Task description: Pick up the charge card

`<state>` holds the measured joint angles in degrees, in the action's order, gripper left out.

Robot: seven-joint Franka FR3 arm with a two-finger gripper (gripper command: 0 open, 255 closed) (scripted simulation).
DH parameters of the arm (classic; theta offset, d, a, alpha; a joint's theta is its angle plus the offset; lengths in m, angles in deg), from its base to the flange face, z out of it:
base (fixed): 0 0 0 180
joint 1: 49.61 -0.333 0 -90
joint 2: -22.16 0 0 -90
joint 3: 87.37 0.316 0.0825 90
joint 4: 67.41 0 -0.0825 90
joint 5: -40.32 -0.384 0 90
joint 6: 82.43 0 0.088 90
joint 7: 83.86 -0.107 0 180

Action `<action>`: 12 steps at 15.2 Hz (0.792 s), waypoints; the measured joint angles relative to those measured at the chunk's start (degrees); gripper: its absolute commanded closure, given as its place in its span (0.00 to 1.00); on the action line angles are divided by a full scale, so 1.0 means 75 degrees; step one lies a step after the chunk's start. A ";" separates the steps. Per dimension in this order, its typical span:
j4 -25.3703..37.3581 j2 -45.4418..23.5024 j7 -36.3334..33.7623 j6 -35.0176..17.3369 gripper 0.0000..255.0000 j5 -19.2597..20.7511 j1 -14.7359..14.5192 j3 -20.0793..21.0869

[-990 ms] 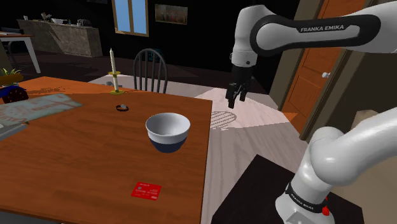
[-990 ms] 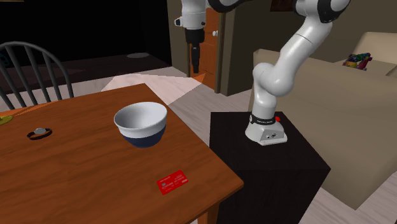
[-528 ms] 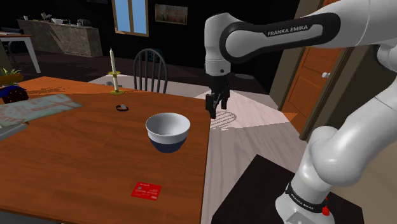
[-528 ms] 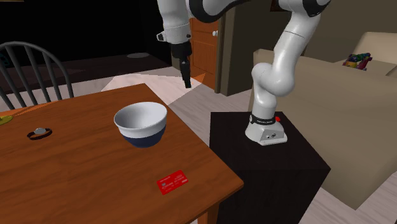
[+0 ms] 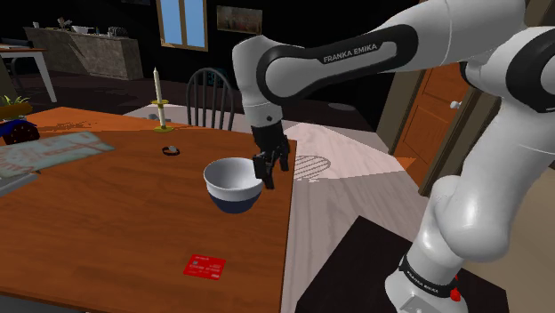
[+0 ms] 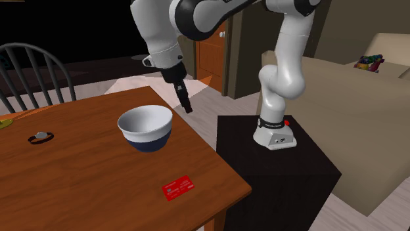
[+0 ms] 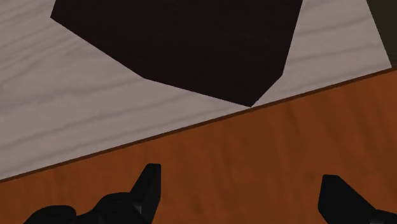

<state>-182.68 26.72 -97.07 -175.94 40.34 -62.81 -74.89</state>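
At the shoulder view's centre, the black gripper (image 5: pixel 269 173), fingers apart, hangs beside a round white-and-blue bowl (image 5: pixel 235 184); a flat red card (image 5: pixel 205 266) lies lower left.

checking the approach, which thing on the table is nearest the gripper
The white bowl with a dark blue base: the open gripper hangs beside its rim, while the red card and the candle lie farther off.

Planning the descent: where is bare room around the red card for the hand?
Bare wood surrounds the red card: the strip between it and the bowl, and out to the table near edge. Crowded only by the bowl, where the hand hovers.
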 measured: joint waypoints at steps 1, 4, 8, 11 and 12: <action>0.0253 -0.0343 -0.0044 0.0031 0.00 0.0015 -0.0075 0.0088; 0.0857 -0.1155 -0.0143 0.0217 0.00 0.0041 -0.0311 0.0322; 0.1877 -0.2367 -0.0306 0.0546 0.00 0.0127 -0.0691 0.0614; 0.2650 -0.3229 -0.0386 0.0837 0.00 0.0204 -0.0997 0.0787; 0.2943 -0.3514 -0.0427 0.0975 0.00 0.0221 -0.1119 0.0849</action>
<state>-160.61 0.37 -100.27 -168.63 42.00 -71.20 -68.53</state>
